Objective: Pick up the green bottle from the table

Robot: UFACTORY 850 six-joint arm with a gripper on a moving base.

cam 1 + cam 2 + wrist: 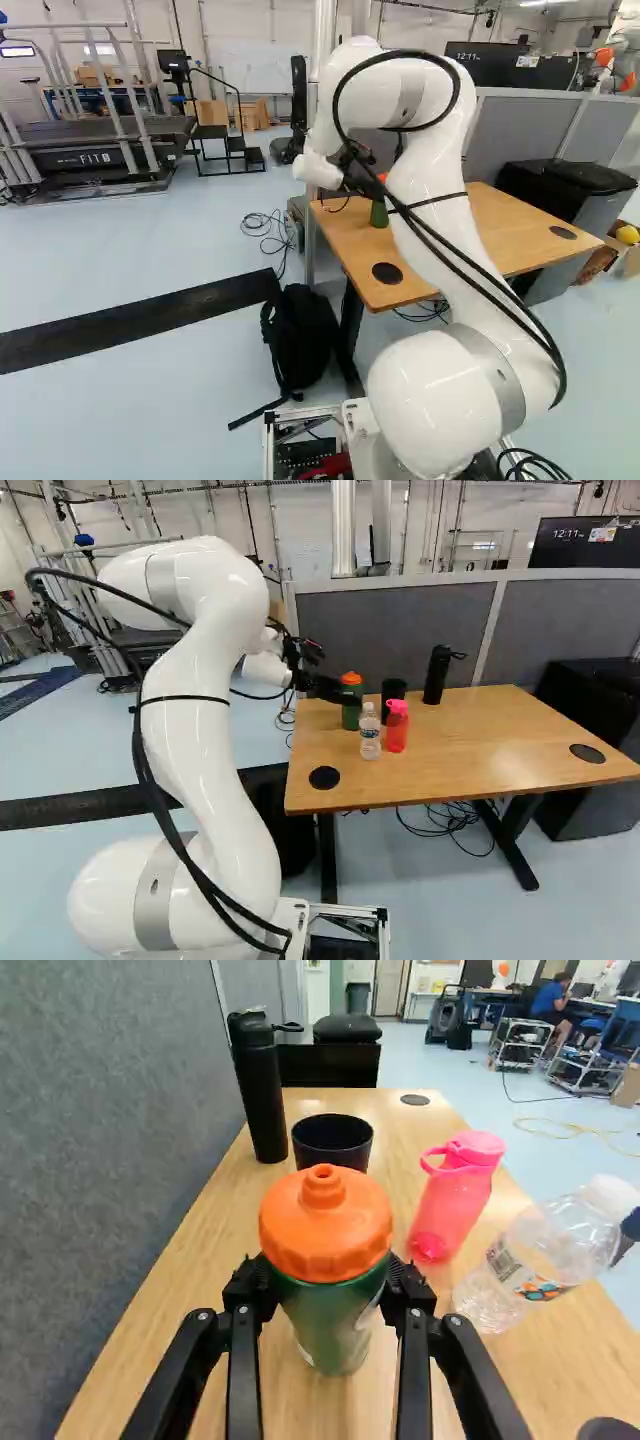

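Within the hand (pixel 345 695), green bottle (pixel 328 1320), orange lid (pixel 326 1225) on, contents unseen

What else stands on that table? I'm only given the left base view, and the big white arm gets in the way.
Observer: The right base view shows a pink bottle and a clear bottle beside the green bottle.
Operator: Oh! Anything dark?
Observer: Yes. A black cup stands just beyond the green bottle, and a tall black flask farther on, by the grey partition.
Operator: And what's around the green bottle itself?
Observer: The claw. In the wrist view its two fingers close on it from opposite sides, near the orange lid.
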